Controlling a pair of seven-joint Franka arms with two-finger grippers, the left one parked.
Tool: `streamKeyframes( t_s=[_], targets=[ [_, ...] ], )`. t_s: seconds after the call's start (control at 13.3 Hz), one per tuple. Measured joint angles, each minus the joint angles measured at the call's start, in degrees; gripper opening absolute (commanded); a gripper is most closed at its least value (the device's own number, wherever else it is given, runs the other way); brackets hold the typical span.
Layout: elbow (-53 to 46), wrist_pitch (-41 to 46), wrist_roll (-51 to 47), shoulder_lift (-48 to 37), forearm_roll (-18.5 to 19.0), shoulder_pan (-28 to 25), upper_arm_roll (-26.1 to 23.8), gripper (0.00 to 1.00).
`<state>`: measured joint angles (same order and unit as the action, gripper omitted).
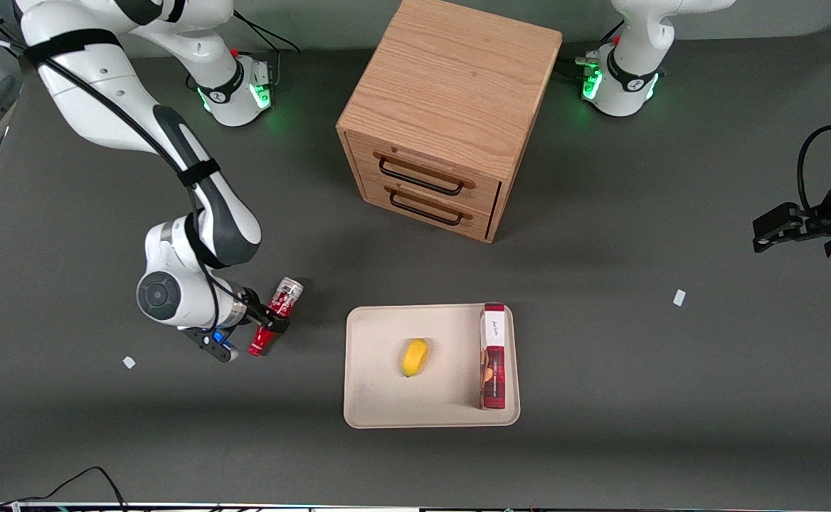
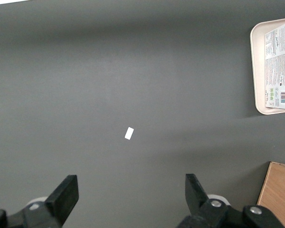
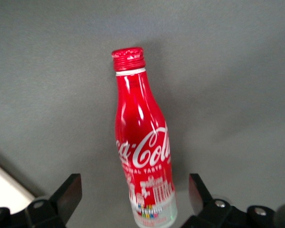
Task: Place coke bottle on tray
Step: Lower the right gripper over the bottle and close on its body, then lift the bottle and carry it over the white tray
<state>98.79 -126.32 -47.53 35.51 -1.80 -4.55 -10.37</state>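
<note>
while the coke bottle [image 1: 276, 315] lies on its side on the bench [image 1: 600, 398] beside the tray [image 1: 380, 405], toward the working arm's end, the end effector [image 1: 271, 321] is still above it, not yet down around it. the wrist view shows the fingers [image 3: 66, 194] spread wide either side of the bottle's lower body, clear of it, so the end effector is open and not yet gripping. the bottle's long axis runs across the line between the fingers, silver base away from the front camera, cap nearer it. on the tray lie a yellow fruit [image 1: 415, 357] and a red-and-white box [image 1: 493, 355], with bare tray on the side facing the bottle.
</note>
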Motion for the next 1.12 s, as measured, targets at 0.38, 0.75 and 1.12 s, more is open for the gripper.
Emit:
streamKeyframes(
  t_s=[0.38,0.75,1.12],
  targets=[
    [3.38,-7.88,-0.74,2.45,2.18,-0.41,-0.02,0.0],
    [3.6,-8.32,-0.99,2.27,4.29,-0.58,-0.47,0.0],
    [-2.07,3.91,5.37,-7.55,4.97,-0.57,-2.12,0.0]
  ],
)
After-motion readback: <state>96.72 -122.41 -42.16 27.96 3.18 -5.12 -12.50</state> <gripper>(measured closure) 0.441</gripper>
